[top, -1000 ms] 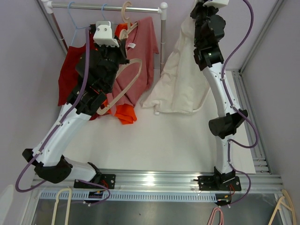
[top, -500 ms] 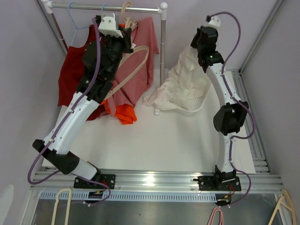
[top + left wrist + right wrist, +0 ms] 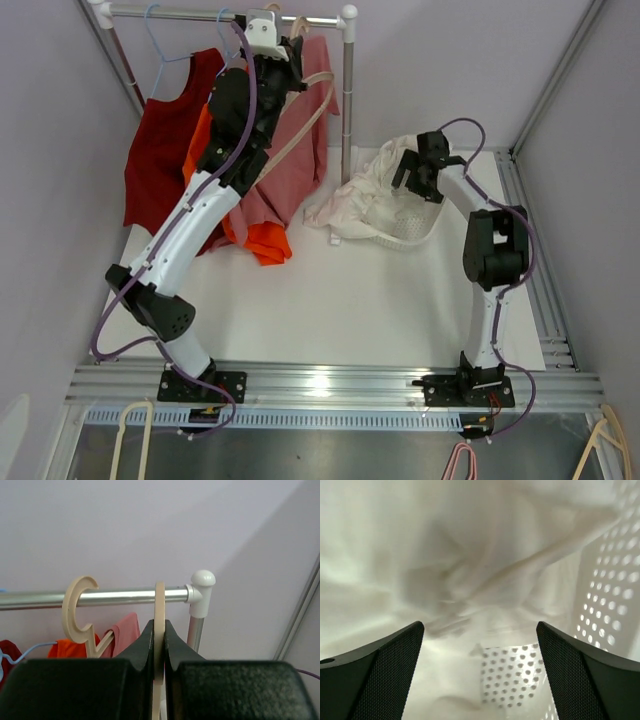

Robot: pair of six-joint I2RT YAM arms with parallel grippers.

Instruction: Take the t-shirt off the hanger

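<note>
"Up at the top of the overhead view, what has the left tool (image 3: 159, 630) done since a second ago?"

"It has moved across to the right by the rail (image 3: 125, 596), fingers pinched shut on the bare beige hanger (image 3: 159, 605). The hanger's top crosses the bar edge-on, just right of a second beige hook (image 3: 75, 605). Whether it hangs on the bar, I cannot tell."

"And the white t-shirt (image 3: 365, 190)?"

"Off the hanger. A second ago it dangled from the right tool (image 3: 480, 627), held high at the upper right. Now it lies heaped in the perforated basket (image 3: 415, 228) on the counter (image 3: 350, 300), right of centre, spilling over the left rim."

"Is the right tool gripping it?"

"No — it has come down over the basket, fingers spread wide just above the cloth."
</note>
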